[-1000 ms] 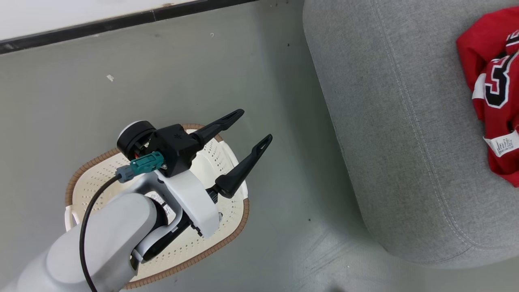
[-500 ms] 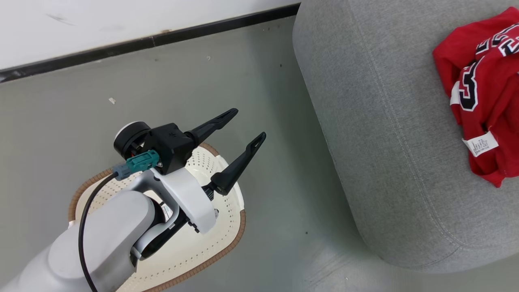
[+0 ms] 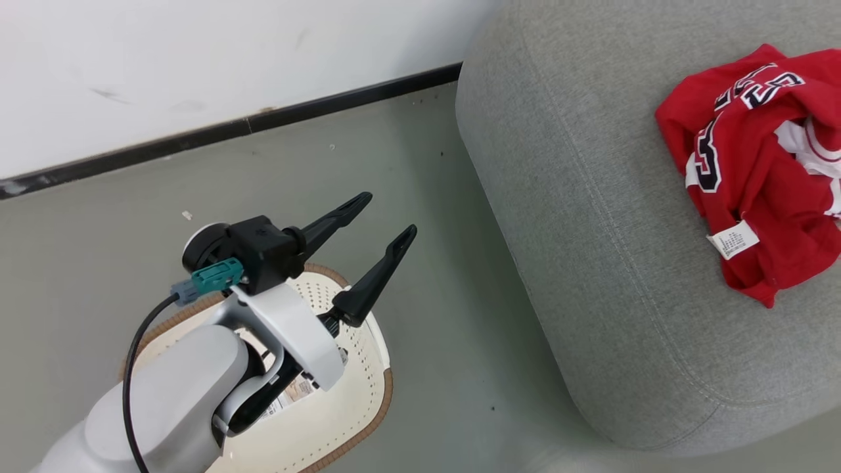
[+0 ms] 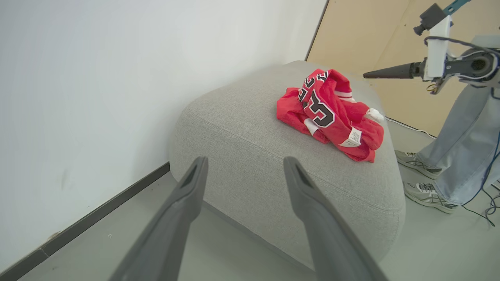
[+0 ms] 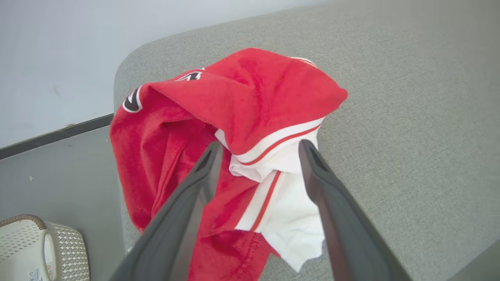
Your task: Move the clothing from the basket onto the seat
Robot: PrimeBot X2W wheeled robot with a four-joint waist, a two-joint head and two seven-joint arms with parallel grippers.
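Left gripper – fingers spread, nothing held; forearm angled over basket, fingers pointing toward seat. Right gripper – released, fingers apart, above clothing heaped on seat.

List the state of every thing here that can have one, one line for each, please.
clothing, crumpled in a heap on the seat, held by nothing.
basket, upright on the floor; visible part empty, rest hidden.
seat, bearing the clothing.
left gripper, open, empty, pointing toward the seat.
right gripper, open, empty, apart from the clothing.
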